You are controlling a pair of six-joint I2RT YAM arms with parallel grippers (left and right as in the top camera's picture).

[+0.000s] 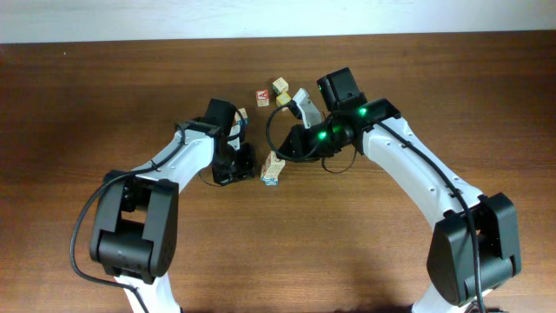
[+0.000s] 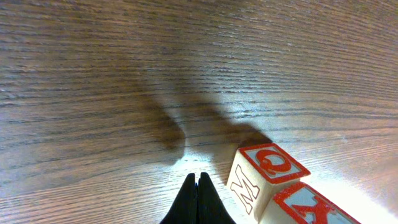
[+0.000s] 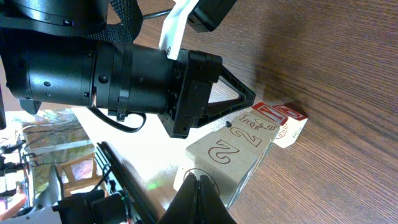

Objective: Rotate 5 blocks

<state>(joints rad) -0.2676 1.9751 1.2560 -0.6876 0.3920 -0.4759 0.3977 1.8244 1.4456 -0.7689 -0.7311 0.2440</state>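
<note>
- Two white and black robot arms lean in over a brown wooden bench (image 1: 78, 96). The left arm (image 1: 187, 155) and the right arm (image 1: 408, 156) have their tips near each other in the middle.
- The left jaws are pressed together and pinch nothing. Their black fingertips (image 2: 189, 202) point down at bare wood.
- The right jaws are pressed together too, with nothing in them. Their black fingertips (image 3: 189, 202) sit just in front of a cube, and I cannot tell if they touch it.
- A stack of small pale wooden cubes (image 1: 272, 169), with one more cube at its foot, stands between the two arm tips.
- From the left wrist, the cube with a red Q on top and an M on its side (image 2: 264, 177) sits just right of the fingertips. A cube with a red top (image 2: 308, 208) touches it.
- From the right wrist, the nearest cube shows a red 2 (image 3: 224, 155).
- Farther back on the bench, a cube with a red face (image 1: 262, 96), a plain pale cube (image 1: 280, 85) and a cube with a yellow face (image 1: 283, 100) sit close together.
- One more small cube (image 1: 241, 114) sits right beside the left arm.
</note>
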